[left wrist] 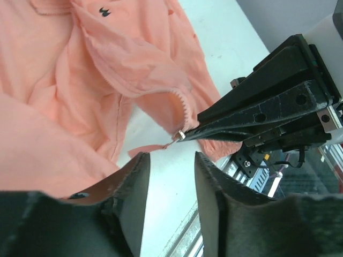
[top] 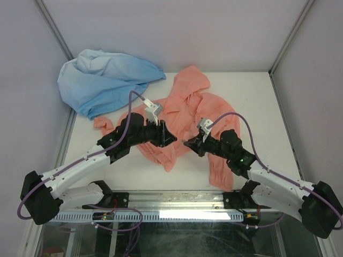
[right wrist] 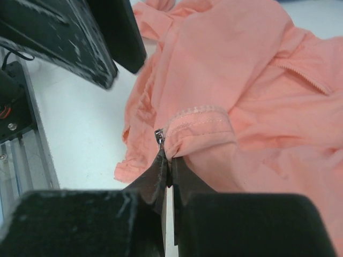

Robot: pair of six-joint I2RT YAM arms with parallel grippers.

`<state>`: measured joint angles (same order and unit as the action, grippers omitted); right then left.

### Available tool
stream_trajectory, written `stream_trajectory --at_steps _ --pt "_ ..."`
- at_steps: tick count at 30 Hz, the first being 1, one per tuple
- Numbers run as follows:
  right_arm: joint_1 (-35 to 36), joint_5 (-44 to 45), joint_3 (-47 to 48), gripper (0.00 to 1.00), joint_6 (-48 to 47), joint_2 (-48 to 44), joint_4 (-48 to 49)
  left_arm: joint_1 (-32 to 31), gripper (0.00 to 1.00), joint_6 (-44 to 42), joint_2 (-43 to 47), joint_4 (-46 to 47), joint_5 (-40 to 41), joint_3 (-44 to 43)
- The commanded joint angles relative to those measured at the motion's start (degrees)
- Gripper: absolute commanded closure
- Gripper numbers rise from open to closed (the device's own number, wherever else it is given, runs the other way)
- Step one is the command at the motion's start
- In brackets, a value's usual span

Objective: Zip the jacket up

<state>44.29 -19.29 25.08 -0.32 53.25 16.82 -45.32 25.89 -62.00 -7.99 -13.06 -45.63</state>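
Right gripper point(right wrist: 167, 163): clenched on the jacket point(top: 185, 107) hem, directly beneath the zip slider point(right wrist: 159, 137).
Left gripper point(left wrist: 169, 171): jaws apart, empty; hem just ahead of its fingertips.
Jacket location: crumpled on the table point(top: 252, 107), under and around both grippers.
Handling: thin, limp and light, so it probably bunches when pulled. Hold the hem taut and grip the slider tab.

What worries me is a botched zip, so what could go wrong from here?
1. The right gripper pinches only a thin edge of the jacket beside the slider; it could slip out.
2. The left gripper is open and empty; it may close on loose fabric instead.
3. The jacket lies crumpled, so the teeth may jam.
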Motion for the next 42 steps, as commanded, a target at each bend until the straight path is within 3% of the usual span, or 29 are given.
stream_trajectory --at_steps 1,12,21,31,42 --pt "-0.77 3.16 -3.76 1.0 3.18 -4.29 3.04 -0.22 0.58 -0.94 1.48 -9.49 4.39 -3.12" --pt "-0.79 4.9 -8.71 1.0 5.23 -8.47 5.2 -6.71 0.52 0.27 -8.88 -23.98 9.39 -2.17" --pt "-0.88 4.35 -9.51 1.0 5.85 -10.01 5.2 -14.63 0.52 -4.36 -23.3 -31.69 20.58 -9.72" --pt "-0.88 5.19 -9.83 1.0 5.93 -11.62 3.92 -16.03 0.55 -11.14 -29.77 -31.88 24.81 -14.25" --pt "-0.95 5.58 -9.96 1.0 5.85 -11.71 3.48 -15.94 0.61 -13.29 -35.33 -27.9 20.02 -12.84"
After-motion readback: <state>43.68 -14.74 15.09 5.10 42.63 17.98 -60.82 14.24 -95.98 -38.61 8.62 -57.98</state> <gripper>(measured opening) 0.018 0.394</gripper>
